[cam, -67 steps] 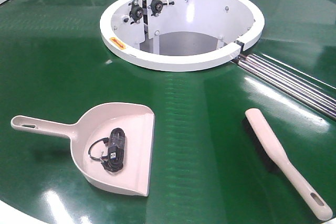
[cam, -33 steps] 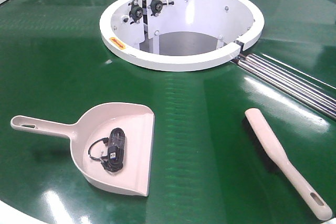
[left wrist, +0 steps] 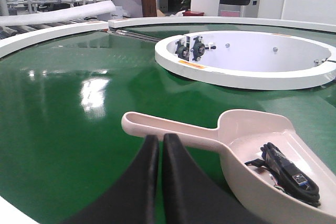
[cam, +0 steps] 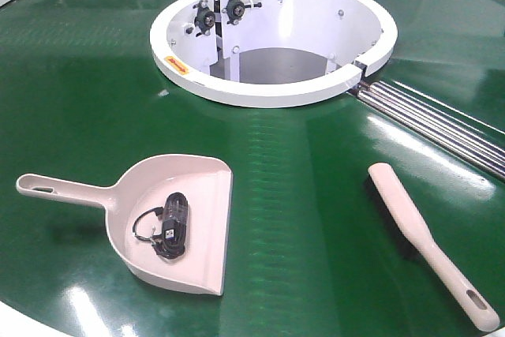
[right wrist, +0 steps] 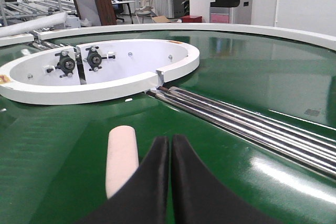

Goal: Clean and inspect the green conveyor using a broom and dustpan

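The beige-pink dustpan [cam: 189, 195] lies on the green conveyor [cam: 308, 195] at front left, its handle [cam: 63, 189] pointing left. A black coiled cable [cam: 170, 226] rests inside it. The beige broom [cam: 426, 238] lies at front right with its handle toward the near edge. No gripper shows in the front view. In the left wrist view my left gripper [left wrist: 160, 138] is shut and empty, its tips well above and away from the dustpan [left wrist: 262, 145] handle. In the right wrist view my right gripper [right wrist: 169, 139] is shut and empty, with the broom [right wrist: 122, 158] head just to its left.
A white ring-shaped opening [cam: 272, 92] with bearing blocks inside sits at the belt's centre. Metal rollers [cam: 442, 124] cross the belt from the ring toward the right. The white outer rim [cam: 31, 323] runs along the near left edge.
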Controlling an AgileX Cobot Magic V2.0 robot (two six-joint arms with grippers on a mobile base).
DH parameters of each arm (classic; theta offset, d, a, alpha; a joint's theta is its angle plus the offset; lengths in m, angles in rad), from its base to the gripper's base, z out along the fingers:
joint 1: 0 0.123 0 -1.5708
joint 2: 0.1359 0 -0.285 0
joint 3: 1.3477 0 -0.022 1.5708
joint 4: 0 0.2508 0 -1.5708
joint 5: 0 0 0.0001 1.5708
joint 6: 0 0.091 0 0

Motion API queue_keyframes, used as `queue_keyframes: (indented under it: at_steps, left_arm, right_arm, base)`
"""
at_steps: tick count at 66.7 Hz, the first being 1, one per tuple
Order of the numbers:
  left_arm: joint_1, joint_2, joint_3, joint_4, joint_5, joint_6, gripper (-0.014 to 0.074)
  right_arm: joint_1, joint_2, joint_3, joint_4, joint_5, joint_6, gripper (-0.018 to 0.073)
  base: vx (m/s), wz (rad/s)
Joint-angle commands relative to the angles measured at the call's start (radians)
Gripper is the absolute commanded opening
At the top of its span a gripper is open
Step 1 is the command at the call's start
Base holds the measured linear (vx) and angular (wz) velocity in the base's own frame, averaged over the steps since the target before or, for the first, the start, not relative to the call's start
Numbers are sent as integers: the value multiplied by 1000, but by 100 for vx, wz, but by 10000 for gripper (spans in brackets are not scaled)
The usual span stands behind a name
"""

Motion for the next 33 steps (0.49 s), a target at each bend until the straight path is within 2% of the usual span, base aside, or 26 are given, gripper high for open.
queue_keyframes:
  at_steps: [1,21,33]
  left_arm:
    - [2,-14,32,-7,-76,-11,-8]
    - [2,-14,32,-7,-76,-11,-8]
    - [2,-14,32,-7,-75,-11,-7]
  right_arm:
    - [-4,-18,22,-30,-70,1,-9]
    - [-4,-18,22,-29,-70,5,-9]
    - [-4,-18,22,-48,-70,50,-9]
  base:
    - [0,0]
    - [0,0]
    - [0,0]
